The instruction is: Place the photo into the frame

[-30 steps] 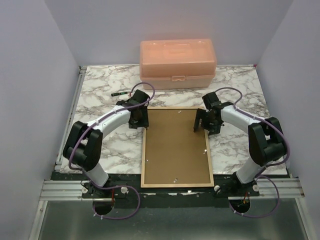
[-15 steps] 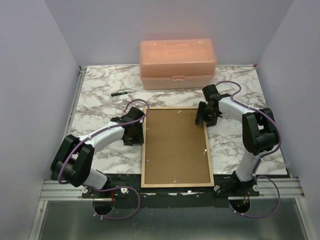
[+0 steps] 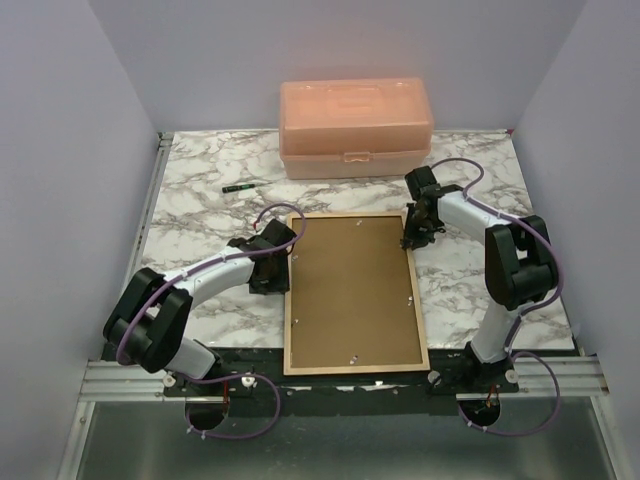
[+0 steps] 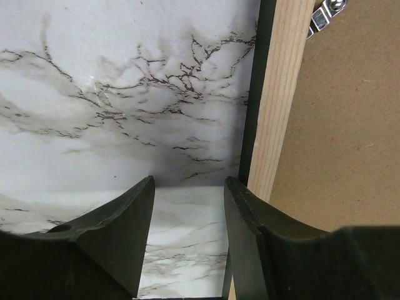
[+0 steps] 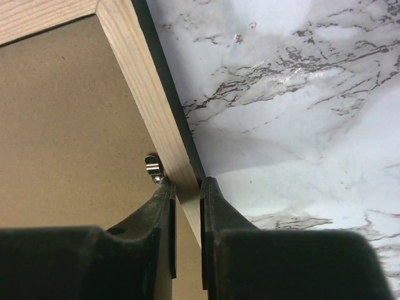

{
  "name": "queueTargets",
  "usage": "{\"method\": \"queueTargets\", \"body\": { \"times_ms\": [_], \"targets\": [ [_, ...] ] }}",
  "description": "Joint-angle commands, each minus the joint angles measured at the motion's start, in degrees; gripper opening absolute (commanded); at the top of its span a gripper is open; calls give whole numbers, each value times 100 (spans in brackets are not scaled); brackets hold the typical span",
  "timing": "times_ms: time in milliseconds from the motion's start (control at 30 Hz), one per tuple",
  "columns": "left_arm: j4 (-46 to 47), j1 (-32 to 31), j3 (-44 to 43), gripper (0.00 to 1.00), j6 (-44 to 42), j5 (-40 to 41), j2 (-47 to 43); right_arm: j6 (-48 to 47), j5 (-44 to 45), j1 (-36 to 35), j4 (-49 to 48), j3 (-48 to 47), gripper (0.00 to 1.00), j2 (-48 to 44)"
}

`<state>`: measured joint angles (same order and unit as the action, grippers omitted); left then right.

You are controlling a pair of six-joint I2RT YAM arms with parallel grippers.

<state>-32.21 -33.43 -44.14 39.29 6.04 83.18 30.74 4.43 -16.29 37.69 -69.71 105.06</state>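
Right wrist view shows the right gripper [image 5: 187,186] drawn narrow, its fingers pinched on either side of the light wood rail of the frame [image 5: 147,106], right beside a small metal tab [image 5: 153,169]. The frame lies face down on the marble table [image 3: 200,205], its right rail near the far corner in that grip, with the brown backing panel [image 3: 350,290] seated inside the rim. The left gripper [image 4: 187,181] hangs half open and holds nothing; its fingers sit over bare marble just beside the frame's left rail. The photo shows in no view, and I cannot tell whether it lies under the backing panel. I judge the step in hand to be securing the frame by its edge, either to steady it or to lift and turn it. The next move likely calls for the left gripper to shift onto its own rail and close, so both sides are held evenly and the thin frame does not twist or slide
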Motion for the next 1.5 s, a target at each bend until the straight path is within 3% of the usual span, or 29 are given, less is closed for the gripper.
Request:
{"method": "queueTargets", "body": {
  "times_ms": [0,133,167,267,400,667,833,933,1300,1400,1467],
  "targets": [
    [382,-223,-2,50,255,-420,254,217,392,-13,-104,19,11,215],
    [397,-243,11,50,255,-416,289,180,152,-17,-139,-30,20,89],
    [392,-239,11,50,249,-411,300,170,86,-21,-139,-49,30,58],
    [399,-243,2,50,255,-411,310,135,-52,-13,-90,-154,50,15],
    [391,-243,-40,50,264,-423,348,95,-150,-18,-60,-276,55,69],
    [391,-249,-73,49,273,-446,483,56,80,-16,-28,-574,48,588],
    [329,-260,-120,49,263,-421,583,105,167,-18,-51,-380,22,489],
    [320,-269,-105,49,272,-411,597,69,201,-18,-48,-268,1,398],
    [264,-282,32,49,290,-385,442,-179,417,-32,-54,-97,1,183],
    [209,-287,46,49,287,-328,336,-253,734,-47,40,-121,10,-32],
    [178,-284,42,50,287,-323,292,-325,871,-61,67,-112,30,-173]
  ]
}}
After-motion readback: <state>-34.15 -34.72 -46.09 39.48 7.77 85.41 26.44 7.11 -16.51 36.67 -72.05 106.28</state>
